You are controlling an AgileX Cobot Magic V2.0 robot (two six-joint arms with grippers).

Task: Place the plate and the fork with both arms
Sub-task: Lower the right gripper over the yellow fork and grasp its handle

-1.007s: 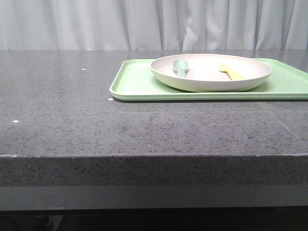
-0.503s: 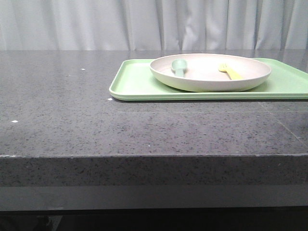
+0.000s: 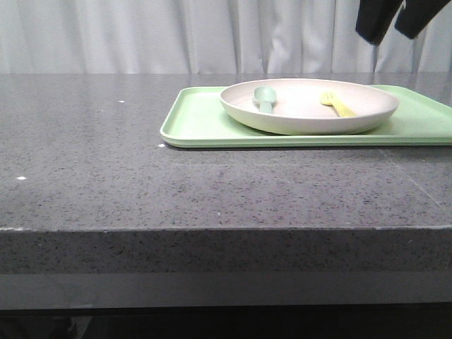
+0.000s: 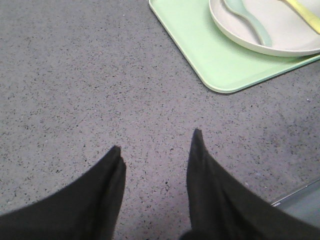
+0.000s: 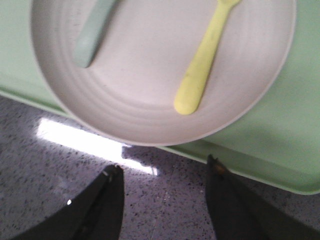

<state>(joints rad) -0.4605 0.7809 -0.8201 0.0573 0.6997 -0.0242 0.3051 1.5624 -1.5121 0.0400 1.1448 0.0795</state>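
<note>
**Desk:** Where do the claws stand?

**Photographer:** The right gripper point(image 5: 162, 172) hangs high over the near rim of the plate point(image 3: 308, 120), jaws spread wide, nothing between them. In the front view it shows only as two dark tips at the top right point(image 3: 390, 20). The left gripper point(image 4: 156, 145) hovers over bare dark table point(image 3: 106, 169), left of the green tray point(image 3: 194, 123), likewise parted and empty.

**Desk:** And the goods?

**Photographer:** The plate sits on the tray, far right on the table. The fork point(image 5: 204, 65) lies inside it on the right half; a teal spoon point(image 3: 265, 99) lies on the left half, well apart.

**Desk:** Which way does the fork run?

**Photographer:** Its long axis runs near to far, slightly slanted: handle end nearer the robot and a little to the right, tines point(image 3: 327, 96) toward the far side.

**Desk:** What does a clean pick seem to demand?

**Photographer:** Likely the right claw should drop over the handle's middle, jaws straddling it across the long axis, low enough to catch thin plastic off a shallow dish without nudging the rim. The left arm probably takes the plate's left edge, clear of the spoon.
</note>
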